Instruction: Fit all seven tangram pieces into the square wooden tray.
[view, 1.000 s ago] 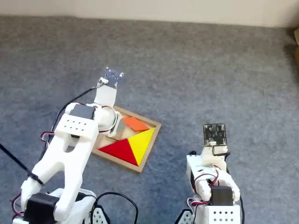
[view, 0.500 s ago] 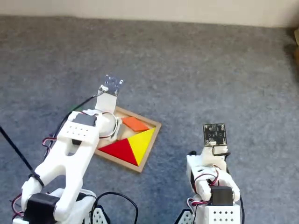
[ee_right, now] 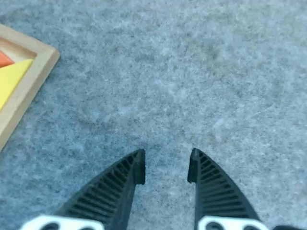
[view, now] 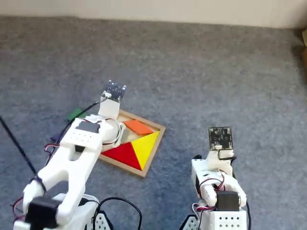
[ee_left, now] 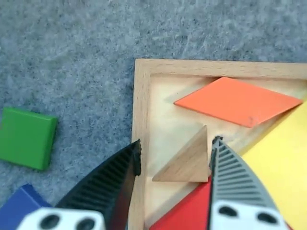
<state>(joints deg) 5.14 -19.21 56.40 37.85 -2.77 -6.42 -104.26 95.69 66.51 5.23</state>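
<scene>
Hovering wide open, the left gripper (ee_left: 176, 149) straddles a side wall of the wooden tray (ee_left: 142, 96). One finger hangs outside the rim, and the other is inside, just beside the straight edge of the plain wood triangle (ee_left: 188, 163). Nothing is gripped.

That triangle lies flat on the tray floor, with a gap between it and the rim. Past it sits the orange parallelogram (ee_left: 238, 101), close along one wall. The yellow triangle (ee_left: 283, 158) and red triangle (ee_left: 184, 213) are packed edge to edge alongside. Four in, by my count!

Out on the grey carpet (ee_left: 72, 57), the green square (ee_left: 26, 138) lies flat, apart from the tray, with a blue piece (ee_left: 19, 206) near it.

My read is that the wood triangle is down but not yet seated. The next move calls for either a nudge into place, or a lift clear and a swing over to green without clipping the rim.

On the other side, the right gripper (ee_right: 166, 166) hangs partly open above the carpet, holding nothing.
</scene>
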